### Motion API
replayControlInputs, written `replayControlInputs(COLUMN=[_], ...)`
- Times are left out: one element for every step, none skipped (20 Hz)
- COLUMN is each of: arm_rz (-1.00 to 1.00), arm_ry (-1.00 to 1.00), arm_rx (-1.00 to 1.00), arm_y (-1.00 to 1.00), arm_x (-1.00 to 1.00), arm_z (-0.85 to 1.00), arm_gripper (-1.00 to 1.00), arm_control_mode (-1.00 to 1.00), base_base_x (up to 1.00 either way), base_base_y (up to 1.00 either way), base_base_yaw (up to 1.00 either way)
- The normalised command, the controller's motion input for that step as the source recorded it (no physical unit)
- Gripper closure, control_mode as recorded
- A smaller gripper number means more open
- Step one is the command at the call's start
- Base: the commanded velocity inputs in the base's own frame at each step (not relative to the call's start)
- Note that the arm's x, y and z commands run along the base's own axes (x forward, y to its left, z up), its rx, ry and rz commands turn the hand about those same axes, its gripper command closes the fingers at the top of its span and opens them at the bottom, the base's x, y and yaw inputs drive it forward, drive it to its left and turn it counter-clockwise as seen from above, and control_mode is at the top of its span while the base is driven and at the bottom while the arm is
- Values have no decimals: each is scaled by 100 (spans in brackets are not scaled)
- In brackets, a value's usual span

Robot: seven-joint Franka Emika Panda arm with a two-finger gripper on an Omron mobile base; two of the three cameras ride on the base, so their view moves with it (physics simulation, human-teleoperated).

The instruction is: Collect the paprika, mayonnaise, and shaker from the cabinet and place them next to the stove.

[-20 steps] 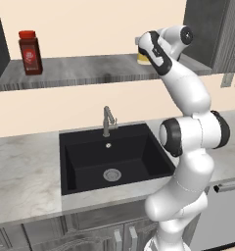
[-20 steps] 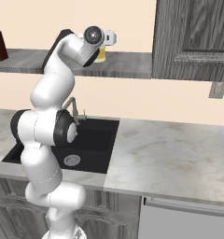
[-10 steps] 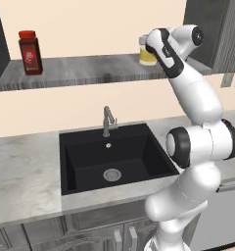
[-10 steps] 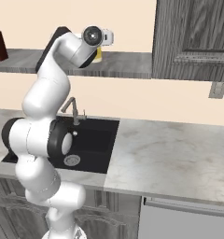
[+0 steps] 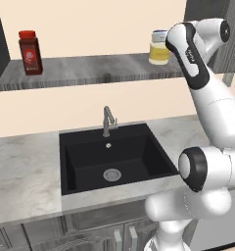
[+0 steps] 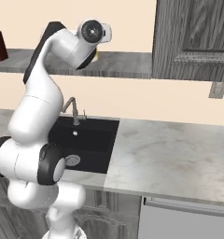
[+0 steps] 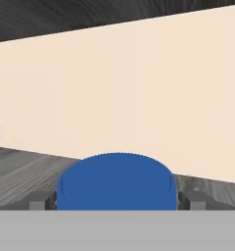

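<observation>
Nearest the base, the marble bench (image 5: 26, 171) carries a black sink (image 5: 117, 157) with a drain at the bottom of its dry basin and a grey faucet (image 5: 107, 121) standing at its back edge. In the right base view the bench runs on to the right of the sink.

Above the bench, the white arm reaches up to the doorless cabinet (image 5: 90, 68), whose grey streaked shelf board runs along the pale wall. The mayonnaise (image 5: 158, 48), a rounded pale yellow jar with a blue lid, is held upright just above the right part of the shelf board by the arm's hand, which covers its right edge in the left base view. In the hand view the blue lid of the mayonnaise sits low and centred, with one dark fingertip (image 7: 38, 201) against its left side and the other against its right side. The gripper (image 7: 117, 202) is closed on the lid, holding the jar.

Far along the same shelf board, well apart from the jar, the paprika (image 5: 30, 52) stands upright near the left end: a slim red bottle with a red screw cap and a dark red label. To the right of the open shelf, a dark panelled unit (image 6: 193, 37) with a door hangs on the wall.
</observation>
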Motion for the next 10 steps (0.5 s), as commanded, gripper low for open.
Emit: replayControlInputs(arm_rz=[8, 8, 9, 10, 10, 10, 10, 11, 11, 12], arm_ry=[0, 0, 0, 0, 0, 0, 0, 0, 0, 0], arm_rx=[0, 0, 0, 0, 0, 0, 0, 0, 0, 0], arm_y=[-12, -9, -4, 0, 0, 0, 0, 0, 0, 0], arm_x=[-100, -100, -100, -100, -100, -100, -100, -100, -100, -100], arm_z=[23, 12, 7, 0, 0, 0, 0, 0, 0, 0], arm_gripper=[100, 100, 100, 100, 100, 100, 100, 100, 100, 100], arm_control_mode=[-100, -100, -100, -100, -100, -100, -100, -100, -100, -100], base_base_x=[0, 0, 0, 0, 0, 0, 0, 0, 0, 0], base_base_y=[0, 0, 0, 0, 0, 0, 0, 0, 0, 0], base_base_yaw=[0, 0, 0, 0, 0, 0, 0, 0, 0, 0])
